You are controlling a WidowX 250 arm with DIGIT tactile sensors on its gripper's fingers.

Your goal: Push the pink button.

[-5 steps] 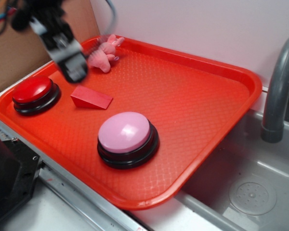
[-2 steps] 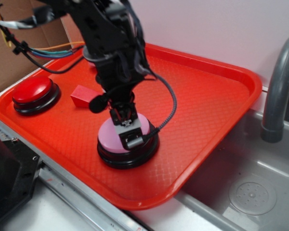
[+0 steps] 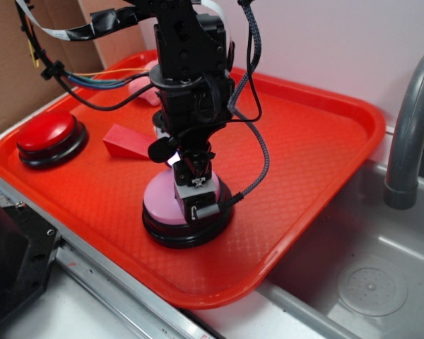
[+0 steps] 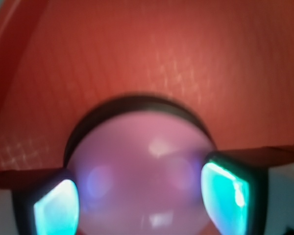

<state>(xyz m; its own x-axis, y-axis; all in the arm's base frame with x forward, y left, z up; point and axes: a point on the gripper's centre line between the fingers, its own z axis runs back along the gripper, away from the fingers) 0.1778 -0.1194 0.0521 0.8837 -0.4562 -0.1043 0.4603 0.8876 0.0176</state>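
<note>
The gripper [image 3: 193, 200] is black, boxy hardware hung with ribbon cable and a braided cord, pointing down. In the wrist view its two fingers [image 4: 225, 188] sit apart at the left and right lower corners, their inner pads glowing teal, so it stands open and holds nothing.

Directly under the gripper lies the pink button [image 3: 159, 201], a smooth, glossy pale-pink dome on a round black base. In the wrist view the dome [image 4: 142, 171] fills the space between the fingers, with soft highlights on its surface. From the side view the fingertips appear to be down on the dome's top, though actual contact cannot be confirmed.

Beneath the button is the red tray [image 3: 318, 155], plastic with a fine diamond-grid texture and a raised, rounded rim.

To the gripper's left on the tray lies a red wedge [image 3: 127, 143], a small block with a sloping face. Further left sits a red button [image 3: 48, 133], a smaller shiny dome on a black base. Behind the arm, a bit of pink plush [image 3: 140, 90] shows.

Right of the tray stands a grey tap [image 3: 408, 134] over a grey sink [image 3: 371, 286].
</note>
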